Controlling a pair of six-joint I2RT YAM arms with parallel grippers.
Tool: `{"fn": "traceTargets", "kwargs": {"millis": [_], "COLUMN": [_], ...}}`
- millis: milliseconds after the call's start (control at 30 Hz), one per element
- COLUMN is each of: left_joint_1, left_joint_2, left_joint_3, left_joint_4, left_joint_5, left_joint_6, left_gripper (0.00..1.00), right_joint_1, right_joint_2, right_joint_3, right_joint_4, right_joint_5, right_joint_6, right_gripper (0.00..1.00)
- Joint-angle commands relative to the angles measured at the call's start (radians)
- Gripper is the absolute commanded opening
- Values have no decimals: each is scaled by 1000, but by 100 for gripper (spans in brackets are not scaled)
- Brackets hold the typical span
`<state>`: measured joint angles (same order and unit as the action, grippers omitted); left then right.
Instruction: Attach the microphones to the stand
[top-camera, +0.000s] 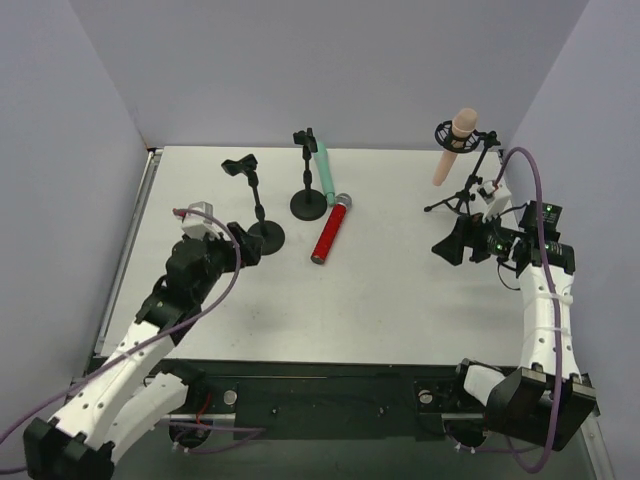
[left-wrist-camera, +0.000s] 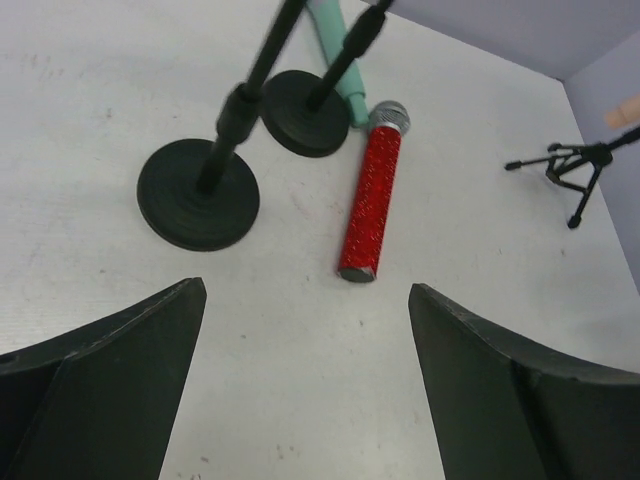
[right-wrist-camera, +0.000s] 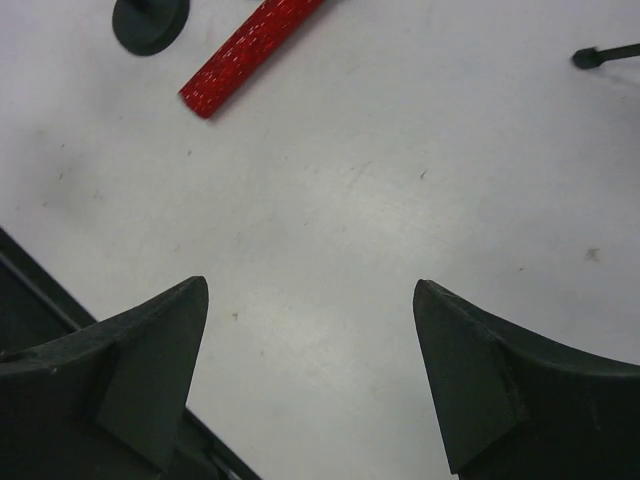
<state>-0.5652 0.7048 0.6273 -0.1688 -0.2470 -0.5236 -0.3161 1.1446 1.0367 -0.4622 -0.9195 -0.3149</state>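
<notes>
left gripper (top-camera: 243, 250) hangs well above the white table (top-camera: 380, 290), jaws spread wide and nothing between them, camera looking up the table at the red microphone (top-camera: 331, 229). that glittery red one lies flat on the table with its silver mesh head pointing to the back, and nobody's got hold of it. just left of it stands the first round-base stand (top-camera: 264, 235), its clip up top bare. the second round-base stand (top-camera: 308, 205) sits right by the red microphone's head. the mint green microphone (top-camera: 324, 170) slants down along that second stand. its top end is up at the clip and its lower end is down beside the base, close to the red microphone's mesh. whether the clip truly grips it, i can't tell. well off to the right of the red microphone, the peach-pink microphone (top-camera: 453, 145) sits tilted in the ring mount of the tripod stand (top-camera: 462, 200), head up. right gripper (top-camera: 455, 245) floats right of the red microphone, just in front of that tripod, jaws wide too and empty.
</notes>
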Motion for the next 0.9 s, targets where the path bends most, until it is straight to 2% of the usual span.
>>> {"fn": "traceTargets", "kwargs": {"millis": [0, 33, 133, 200, 300, 367, 533, 633, 700, 867], "left_joint_1": [278, 304, 346, 367, 369, 367, 353, 317, 309, 295], "left_joint_2": [166, 226, 327, 360, 397, 432, 557, 634, 696, 812], "left_joint_3": [11, 6, 6, -20, -83, -95, -87, -60, -37, 43], "left_joint_4": [302, 372, 469, 586, 795, 868, 1015, 1095, 1134, 1178], "left_joint_5": [375, 420, 420, 459, 439, 422, 393, 380, 377, 396], "left_joint_6": [-122, -118, -72, -79, -27, 10, 155, 294, 341, 409], "left_gripper": [95, 95, 95, 92, 90, 88, 82, 78, 77, 66], "right_joint_1": [-1, -12, -17, -17, -17, -17, -17, -18, -17, -23], "right_joint_2": [-87, -98, -117, -112, -102, -88, -60, -56, -52, -54], "right_joint_3": [-98, -122, -136, -133, -122, -110, -84, -73, -66, -56], "right_joint_4": [-122, -103, -95, -98, -133, -177, -274, -314, -337, -377], "right_joint_5": [-168, -179, -194, -208, -206, -208, -225, -232, -239, -249], "right_joint_6": [-78, -72, -69, -72, -104, -144, -256, -292, -315, -355], "right_gripper": [80, 81, 81, 81, 81, 80, 80, 80, 80, 80]}}
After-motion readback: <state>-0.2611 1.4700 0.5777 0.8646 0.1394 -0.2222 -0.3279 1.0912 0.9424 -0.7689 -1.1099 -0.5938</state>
